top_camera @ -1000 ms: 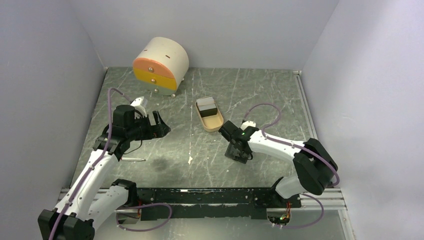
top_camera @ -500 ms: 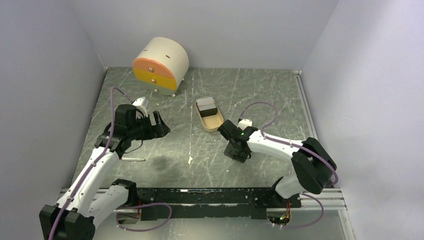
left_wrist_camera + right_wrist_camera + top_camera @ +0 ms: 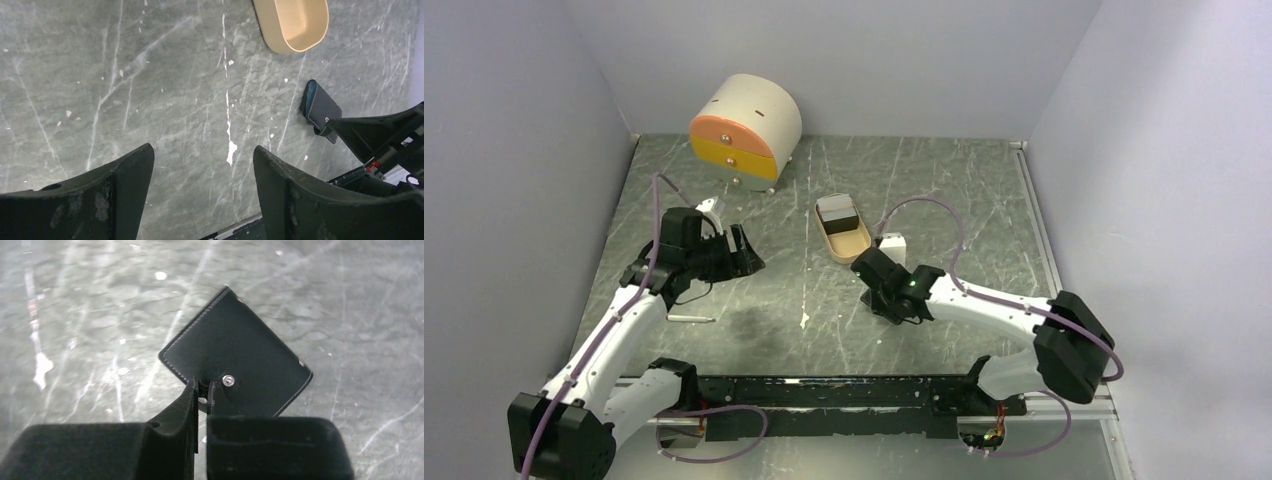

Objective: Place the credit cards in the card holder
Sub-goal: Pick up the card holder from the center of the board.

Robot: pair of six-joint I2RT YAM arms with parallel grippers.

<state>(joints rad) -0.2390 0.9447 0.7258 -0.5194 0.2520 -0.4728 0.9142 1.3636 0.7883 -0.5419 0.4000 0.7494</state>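
Card holder (image 3: 235, 357) was folded shut mid-table, just off the near end of the tan tray (image 3: 856, 250) — right gripper (image 3: 202, 388) clamped on its snap-tab edge. Cards (image 3: 837, 211) sat in the tray's far end. Left gripper (image 3: 200, 155) hung over the table (image 3: 964, 200) — fingers spread wide, released.

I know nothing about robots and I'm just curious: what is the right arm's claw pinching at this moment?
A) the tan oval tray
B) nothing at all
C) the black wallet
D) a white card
C: in the right wrist view the right gripper is closed on the edge of the black card holder, next to its silver snap.
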